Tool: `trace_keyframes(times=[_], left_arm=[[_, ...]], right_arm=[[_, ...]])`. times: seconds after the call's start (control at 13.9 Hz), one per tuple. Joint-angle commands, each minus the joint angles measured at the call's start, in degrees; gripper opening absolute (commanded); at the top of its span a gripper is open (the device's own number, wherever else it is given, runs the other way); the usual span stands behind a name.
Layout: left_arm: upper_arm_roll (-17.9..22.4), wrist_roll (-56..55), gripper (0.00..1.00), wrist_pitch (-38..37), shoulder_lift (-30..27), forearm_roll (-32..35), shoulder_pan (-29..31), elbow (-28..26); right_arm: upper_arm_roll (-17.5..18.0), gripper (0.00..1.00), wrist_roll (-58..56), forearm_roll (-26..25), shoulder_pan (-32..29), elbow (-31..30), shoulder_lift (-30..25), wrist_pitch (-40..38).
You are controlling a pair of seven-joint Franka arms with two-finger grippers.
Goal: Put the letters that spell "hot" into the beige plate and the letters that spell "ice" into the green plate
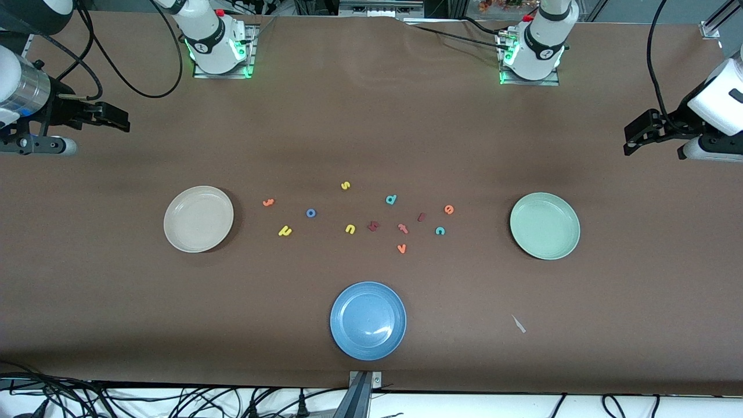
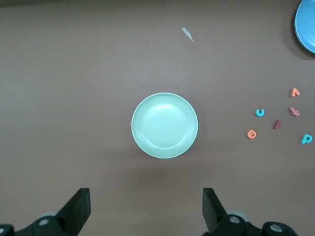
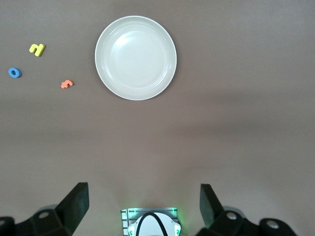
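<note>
Both plates empty in front view: beige plate point(image 1: 198, 219), green plate point(image 1: 544, 225), letters scattered between them. Left wrist: left gripper point(image 2: 146, 209) fingers wide, empty, over green plate. Right wrist: right gripper point(image 3: 143, 205) same; I'd take h point(image 3: 36, 49) first, pinching squarely.

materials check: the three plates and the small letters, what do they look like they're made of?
Beige plate, green plate, blue plate: smooth and lightly glossy, with soft glare patches; glazed ceramic or hard plastic, can't tell. Letters, e.g. blue o and teal c: matte, saturated, no shine, chunky cut edges; probably foam.
</note>
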Motion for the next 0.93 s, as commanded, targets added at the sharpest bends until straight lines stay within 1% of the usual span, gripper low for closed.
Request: trace_keyframes(times=[0.0, 0.86], left_arm=[[-0.4, 1.5, 1.0, -0.8, -0.2, 0.6, 0.7, 0.3], [-0.5, 1.5, 1.0, -0.8, -0.1, 0.5, 1.1, 0.3]], right_arm=[[0.0, 1.0, -0.1, 1.0, -0.1, 1.1, 0.4, -1.2], [0.0, 1.0, 0.0, 1.0, -0.1, 1.1, 0.4, -1.2]])
